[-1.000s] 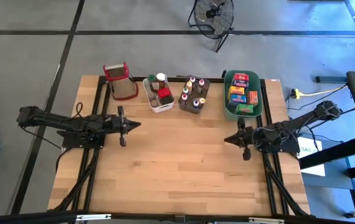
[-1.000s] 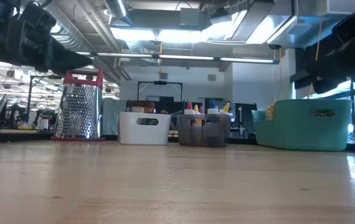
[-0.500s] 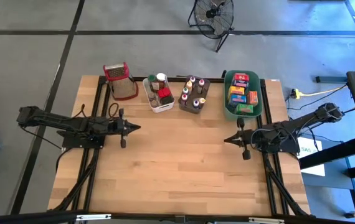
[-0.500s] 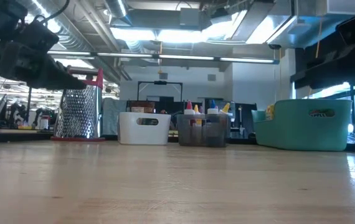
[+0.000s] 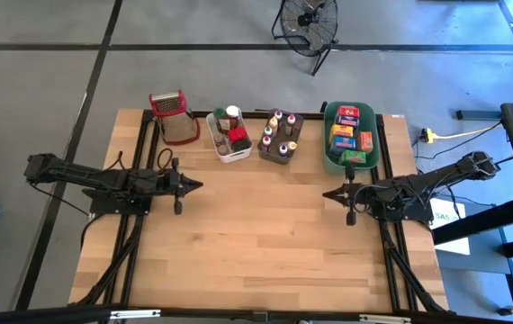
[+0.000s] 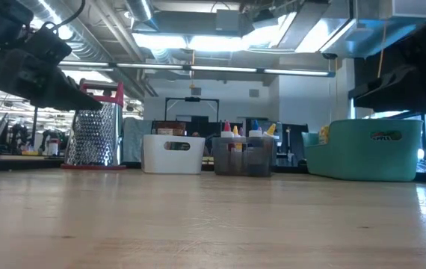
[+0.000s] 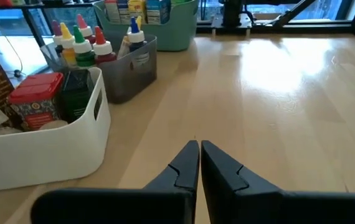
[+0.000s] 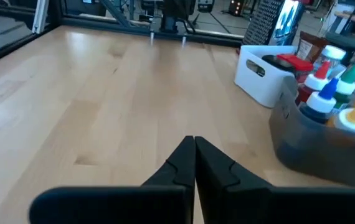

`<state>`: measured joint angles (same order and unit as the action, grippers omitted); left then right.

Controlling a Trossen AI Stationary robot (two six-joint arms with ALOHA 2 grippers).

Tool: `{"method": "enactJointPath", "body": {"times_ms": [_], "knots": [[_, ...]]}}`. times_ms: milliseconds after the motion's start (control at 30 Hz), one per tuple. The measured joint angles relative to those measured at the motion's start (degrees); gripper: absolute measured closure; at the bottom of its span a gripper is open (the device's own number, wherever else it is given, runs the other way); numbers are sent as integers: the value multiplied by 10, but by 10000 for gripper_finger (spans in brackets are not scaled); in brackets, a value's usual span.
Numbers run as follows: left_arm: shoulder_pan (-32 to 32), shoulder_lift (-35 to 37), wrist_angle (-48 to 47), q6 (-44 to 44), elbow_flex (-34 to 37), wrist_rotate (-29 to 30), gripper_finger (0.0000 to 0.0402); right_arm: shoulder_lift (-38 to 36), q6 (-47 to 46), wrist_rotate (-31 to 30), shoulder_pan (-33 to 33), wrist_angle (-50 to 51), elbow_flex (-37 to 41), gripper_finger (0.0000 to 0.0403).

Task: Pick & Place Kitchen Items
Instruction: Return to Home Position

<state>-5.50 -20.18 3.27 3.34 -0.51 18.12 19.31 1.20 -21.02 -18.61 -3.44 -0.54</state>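
High view looked down on the wooden table (image 5: 256, 243), which filled the middle and lower part of the frame. The left arm (image 5: 103, 178) lay stretched across its left edge at mid-height and the right arm (image 5: 418, 187) across its right edge, both pointing toward the centre. The left gripper (image 5: 200, 184) sat left of centre and the right gripper (image 5: 326, 195) right of centre, well apart, with bare wood between them. In each wrist view the two dark fingers were pressed together tip to tip, with nothing between them.

Along the table's upper edge stood a row of containers. The green tub (image 5: 351, 169) was at the upper right, its long axis running up and down the frame. The grater (image 5: 174, 121) stood upright at the upper left of the row. Just right of it came the white tub (image 5: 234, 158), and the dark see-through tub (image 5: 279, 162) stood just beside that, between the white and the green.

The small boxes (image 5: 350, 135) lay flat inside the green tub, faces up, packed side by side with most of their long sides across the frame. A red-lidded tin (image 5: 238, 135) stood upright in the white tub among other packets, lid up. The small bottles (image 5: 280, 135) stood upright in the dark tub, long axes vertical, coloured caps pointing up
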Motion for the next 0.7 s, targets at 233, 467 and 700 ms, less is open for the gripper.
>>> {"method": "enactJointPath", "body": {"times_ms": [233,467,700], "knots": [[0,0,-3,15,0,-31,391,0,8,0,0,-2,0,396],[0,0,-2,15,0,-28,390,0,-13,0,0,-6,0,396],[0,1,-2,15,0,-28,395,0,-13,1,0,-5,0,396]]}}
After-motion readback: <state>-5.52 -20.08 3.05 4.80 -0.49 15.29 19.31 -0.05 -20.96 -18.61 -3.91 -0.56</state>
